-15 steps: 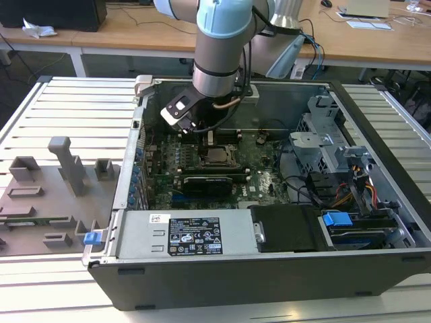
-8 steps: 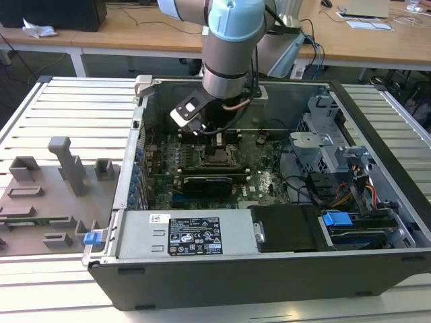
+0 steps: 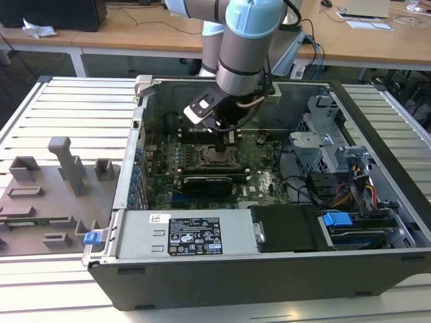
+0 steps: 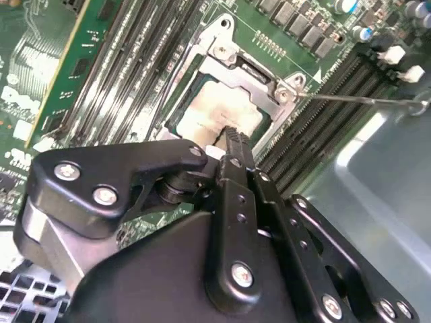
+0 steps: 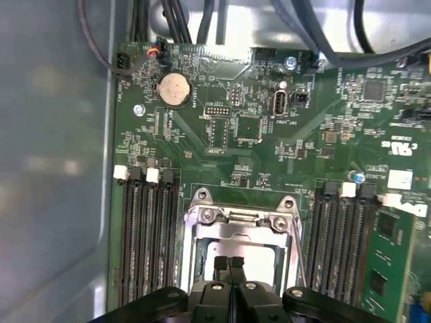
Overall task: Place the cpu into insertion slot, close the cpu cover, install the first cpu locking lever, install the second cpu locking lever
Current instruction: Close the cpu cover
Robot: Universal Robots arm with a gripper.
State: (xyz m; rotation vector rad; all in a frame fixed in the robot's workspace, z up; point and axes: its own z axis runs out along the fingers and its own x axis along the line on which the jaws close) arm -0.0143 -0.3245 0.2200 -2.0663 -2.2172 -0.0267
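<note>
Ok, exterior view, front to back. The case (image 3: pixel 269 276) front wall runs along the bottom of the frame. The power supply (image 3: pixel 141 232) sits just behind it at lower centre, with a black drive box (image 3: pixel 286 229) beside it toward the exterior view's right. A grey fixture plate (image 3: pixel 40 208) lies outside the case at lower left, with a blue clip (image 3: pixel 92 237) at its edge.

Mid frame is the green motherboard (image 3: pixel 269 185), with a long black expansion card (image 3: pixel 212 183) lying across it. The insertion slot (image 3: pixel 215 163) is just behind the card, at frame centre. The gripper (image 3: pixel 221 147) hangs straight over the slot, and the arm (image 3: pixel 246 47) comes down from top centre. Wooden desks (image 3: pixel 135 33) run across the back.

In both wrist views the fingers are pressed together with nothing between them, and the tips are over the cpu (image 4: pixel 215 108). Can't tell if they touch it. The cpu sits in the slot, pale top up. The cpu cover (image 5: pixel 237 217) looks to lie flat around it, with the chip showing through the window.

One locking lever (image 4: pixel 357 100) runs from the socket corner out across the memory slots (image 4: pixel 337 74). A coin cell (image 5: pixel 174 89) sits further up the board.
</note>
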